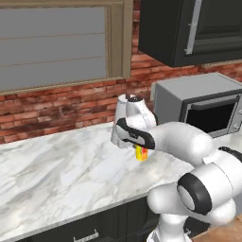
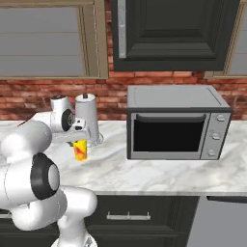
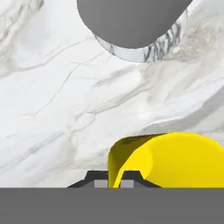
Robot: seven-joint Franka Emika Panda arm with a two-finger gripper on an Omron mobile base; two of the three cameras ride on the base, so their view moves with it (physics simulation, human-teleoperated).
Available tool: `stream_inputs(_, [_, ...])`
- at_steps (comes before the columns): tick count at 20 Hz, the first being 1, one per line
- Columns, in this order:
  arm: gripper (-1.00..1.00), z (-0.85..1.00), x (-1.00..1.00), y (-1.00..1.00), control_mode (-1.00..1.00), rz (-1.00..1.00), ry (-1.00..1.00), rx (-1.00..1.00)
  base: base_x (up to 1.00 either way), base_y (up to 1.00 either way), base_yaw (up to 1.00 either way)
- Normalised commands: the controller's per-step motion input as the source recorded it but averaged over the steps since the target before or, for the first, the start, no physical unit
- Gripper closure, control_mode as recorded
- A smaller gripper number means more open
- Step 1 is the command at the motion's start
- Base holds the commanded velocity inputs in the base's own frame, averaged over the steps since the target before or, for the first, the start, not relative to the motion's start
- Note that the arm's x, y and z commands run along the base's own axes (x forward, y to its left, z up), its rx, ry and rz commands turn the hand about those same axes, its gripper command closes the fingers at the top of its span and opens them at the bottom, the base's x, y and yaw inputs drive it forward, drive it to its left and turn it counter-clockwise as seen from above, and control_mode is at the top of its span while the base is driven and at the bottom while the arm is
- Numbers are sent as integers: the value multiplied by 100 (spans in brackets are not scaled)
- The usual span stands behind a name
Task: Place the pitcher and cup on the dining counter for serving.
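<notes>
The cup (image 3: 175,157) is bright yellow with a red-orange mark and sits on the narrow marble counter (image 1: 56,165) by the brick wall. It also shows below the hand (image 1: 141,154) and left of the microwave (image 2: 80,151). My gripper (image 3: 114,180) reaches down over it (image 1: 139,146) (image 2: 78,141), and its two tips stand close together with the cup's near wall between them. Whether the cup rests on the counter or hangs just above it I cannot tell. The pitcher and the dining counter are out of view.
A grey-white lidded canister (image 2: 88,118) stands right behind the cup (image 3: 131,22). A silver microwave (image 2: 176,123) (image 1: 203,104) sits to the right under a dark wall cabinet (image 2: 173,34). Bare marble stretches to the left of the cup.
</notes>
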Motion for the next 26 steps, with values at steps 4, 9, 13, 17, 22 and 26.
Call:
stream_inputs(4, [100, 96, -71, 0, -100, 6, -37, 0, 0, 0, 0])
stream_inputs(9, [100, 98, -67, -2, -100, 11, -32, 0, 0, 0, 0])
stream_inputs(13, [100, 80, -47, -4, -100, 16, -16, 0, 0, 0, 0])
stream_inputs(17, [100, 54, -25, 0, 100, 15, -2, 0, -16, 0, 11])
stream_inputs(22, [100, 0, 0, 0, 100, 0, 0, 0, -81, -1, 77])
stream_inputs(26, [100, 0, 0, 0, 100, 0, 0, 0, -57, -11, 99])
